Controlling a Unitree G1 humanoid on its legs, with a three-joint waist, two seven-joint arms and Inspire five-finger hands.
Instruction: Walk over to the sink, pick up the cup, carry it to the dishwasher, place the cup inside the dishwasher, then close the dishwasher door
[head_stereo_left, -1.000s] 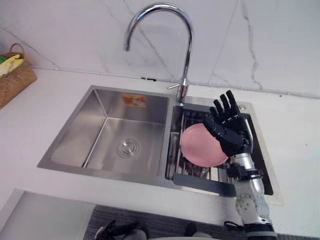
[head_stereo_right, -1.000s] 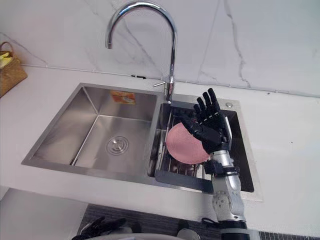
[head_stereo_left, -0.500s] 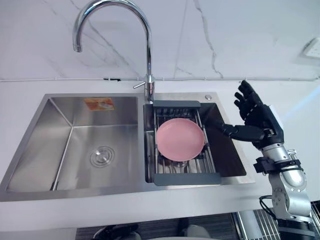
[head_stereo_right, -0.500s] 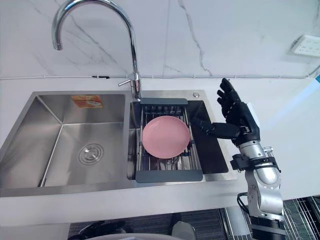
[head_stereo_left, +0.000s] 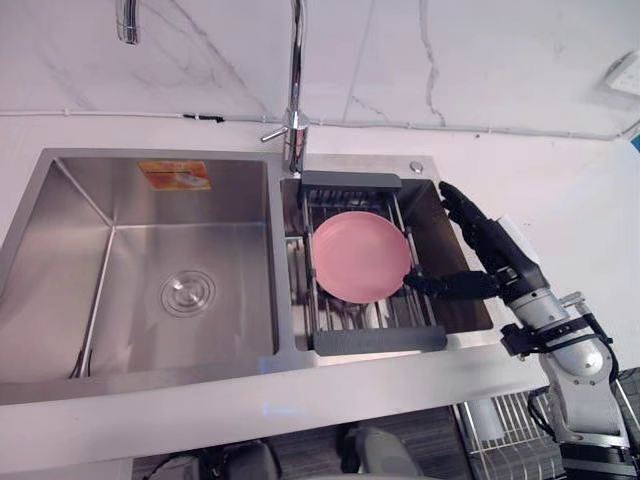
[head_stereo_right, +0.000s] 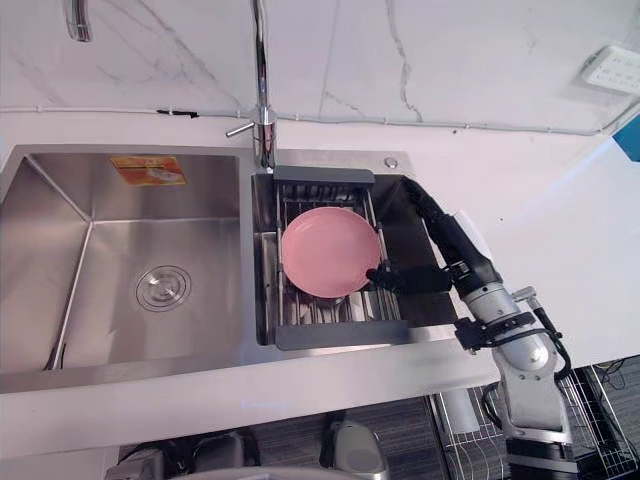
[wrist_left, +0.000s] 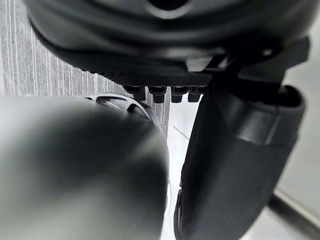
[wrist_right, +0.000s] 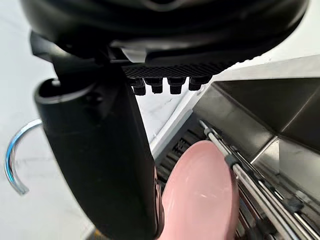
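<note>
the right hand (head_stereo_left: 490, 250) hangs over the right basin of the sink (head_stereo_left: 140, 372), fingers straight and spread, thumb stretched to the rim of the pink dish (head_stereo_left: 360, 255) (more plate than cup), which lies in the dark rack (head_stereo_left: 380, 339) just in front of the faucet (head_stereo_left: 295, 80); the left hand (wrist_left: 165, 45) is relaxed, holding nothing

The right hand (wrist_right: 175, 70) looks big and dark up close; its fingers (wrist_right: 157, 86) peek out in a short row, holding nothing; its thumb (wrist_right: 100, 165) sticks out long and straight; the thumb's tip is just beside the rim of the pink plate (wrist_right: 200, 195); the plate leans in a wire rack (wrist_right: 250, 177) inside the shiny steel sink (wrist_right: 255, 112); a bent tap (wrist_right: 7, 162) shows against white stone (wrist_right: 20, 75)
</note>
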